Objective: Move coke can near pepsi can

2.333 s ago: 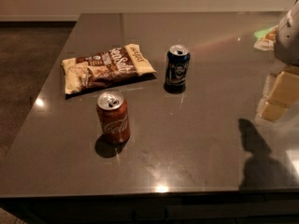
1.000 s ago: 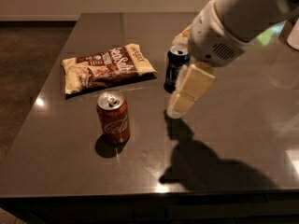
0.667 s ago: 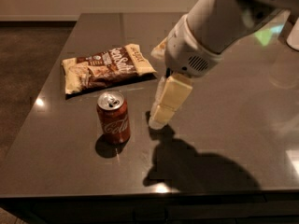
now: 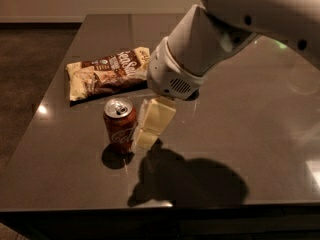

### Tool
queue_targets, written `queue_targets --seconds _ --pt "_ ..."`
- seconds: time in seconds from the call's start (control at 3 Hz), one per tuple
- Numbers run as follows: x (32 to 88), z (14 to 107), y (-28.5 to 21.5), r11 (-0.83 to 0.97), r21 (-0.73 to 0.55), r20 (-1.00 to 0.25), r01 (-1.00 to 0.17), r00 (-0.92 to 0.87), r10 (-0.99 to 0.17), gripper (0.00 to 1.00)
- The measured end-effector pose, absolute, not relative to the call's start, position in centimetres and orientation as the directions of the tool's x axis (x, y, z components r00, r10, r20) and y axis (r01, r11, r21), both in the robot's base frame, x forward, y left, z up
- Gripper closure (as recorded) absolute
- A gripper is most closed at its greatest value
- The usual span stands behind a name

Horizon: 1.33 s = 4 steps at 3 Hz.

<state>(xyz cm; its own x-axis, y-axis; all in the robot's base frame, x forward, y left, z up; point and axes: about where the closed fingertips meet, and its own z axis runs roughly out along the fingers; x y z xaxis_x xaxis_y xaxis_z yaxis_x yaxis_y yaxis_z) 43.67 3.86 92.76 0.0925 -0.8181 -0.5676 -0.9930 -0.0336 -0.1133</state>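
Dark tabletop [image 4: 270, 124] polished to a glossy, reflective sheen, painted metal coke can [image 4: 120, 129] with bare silver top, crinkled shiny plastic snack bag [image 4: 107, 74] at its 12 o'clock, matt cream plastic gripper [image 4: 148, 131] just at its 3 o'clock, smooth white plastic arm housing [image 4: 200, 49]

— What is cut off?
— The arm [image 4: 210, 39] is cropped at the upper right. The right end of the snack bag [image 4: 105, 74] is covered by it, above the gripper [image 4: 145, 138] at centre frame.
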Motion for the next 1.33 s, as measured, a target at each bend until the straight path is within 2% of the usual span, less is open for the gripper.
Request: queue_targets --seconds 0.67,1.0,1.33 --pt "43.4 91.2 6.8 -0.037 -0.096 -0.607 -0.995 0.088 -0.79 0.0" --pt "43.6 90.5 7.3 -0.026 -0.085 -0.613 -0.996 0.073 -0.787 0.18" --pt "44.0 90.6 7.2 -0.011 -0.07 -0.632 -0.998 0.053 -0.773 0.49"
